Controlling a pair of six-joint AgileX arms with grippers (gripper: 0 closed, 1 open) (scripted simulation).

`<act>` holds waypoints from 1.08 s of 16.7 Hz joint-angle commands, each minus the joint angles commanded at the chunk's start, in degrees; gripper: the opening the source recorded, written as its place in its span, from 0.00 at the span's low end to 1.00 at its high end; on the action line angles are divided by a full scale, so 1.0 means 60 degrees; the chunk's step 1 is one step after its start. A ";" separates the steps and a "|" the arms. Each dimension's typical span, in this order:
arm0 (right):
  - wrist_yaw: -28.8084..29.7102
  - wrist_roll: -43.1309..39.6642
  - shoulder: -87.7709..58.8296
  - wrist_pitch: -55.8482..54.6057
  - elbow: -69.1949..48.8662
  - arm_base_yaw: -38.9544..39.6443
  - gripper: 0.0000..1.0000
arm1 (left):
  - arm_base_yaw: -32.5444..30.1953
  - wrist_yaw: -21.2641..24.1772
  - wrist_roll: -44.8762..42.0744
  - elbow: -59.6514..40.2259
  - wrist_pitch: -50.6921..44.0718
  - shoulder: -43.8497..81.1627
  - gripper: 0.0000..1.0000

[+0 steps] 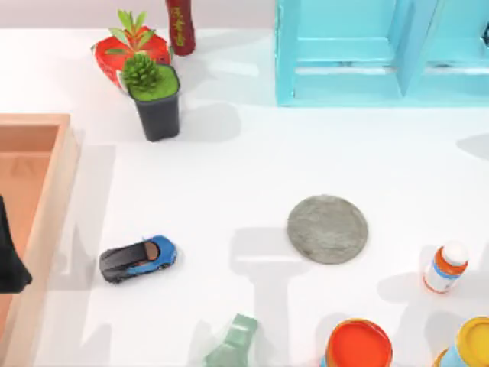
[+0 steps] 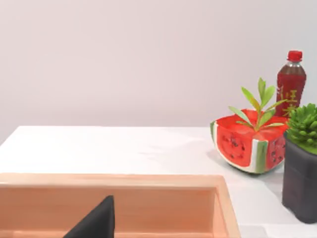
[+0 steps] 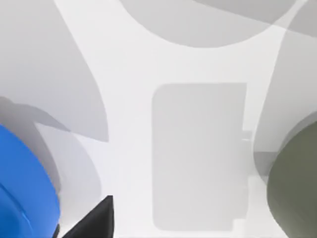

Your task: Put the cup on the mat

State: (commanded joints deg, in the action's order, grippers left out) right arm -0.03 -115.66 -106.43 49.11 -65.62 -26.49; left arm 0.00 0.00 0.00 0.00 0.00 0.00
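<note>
Overhead: the cup, light blue with a yellow inside, sits at the table's near edge, well apart from the mat, whose round grey top is bare. A black pot holds a green succulent. At the left, a wooden tray contains the dark tip of the left gripper; whether either gripper's fingers are apart or together cannot be told. A toy car lies near the tray.

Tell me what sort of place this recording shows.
Most likely a rendered tabletop test scene, not a real room: a plain white table strewn with unrelated props, such as a toy car, a watermelon-slice planter, a grey mat and a turquoise shelf.
</note>
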 joint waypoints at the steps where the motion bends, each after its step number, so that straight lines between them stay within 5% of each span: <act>1: 0.0000 0.0000 0.0000 0.0000 0.0000 0.0000 1.00 | 0.0000 0.0000 0.0000 0.0000 0.0000 0.0000 1.00; 3: 0.0000 0.0000 0.0000 0.0000 0.0000 0.0000 1.00 | 0.0000 0.0000 0.0000 0.0000 0.0000 0.0000 1.00; 16: 0.0000 0.0000 0.0000 0.0000 0.0000 0.0000 0.02 | 0.0000 0.0000 0.0000 0.0000 0.0000 0.0000 1.00; 18: 0.0000 0.0000 0.0000 0.0000 0.0000 0.0000 0.00 | 0.0000 0.0000 0.0000 0.0000 0.0000 0.0000 1.00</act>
State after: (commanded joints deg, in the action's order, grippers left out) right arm -0.03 -115.66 -106.43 49.11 -65.62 -26.49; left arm 0.00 0.00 0.00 0.00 0.00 0.00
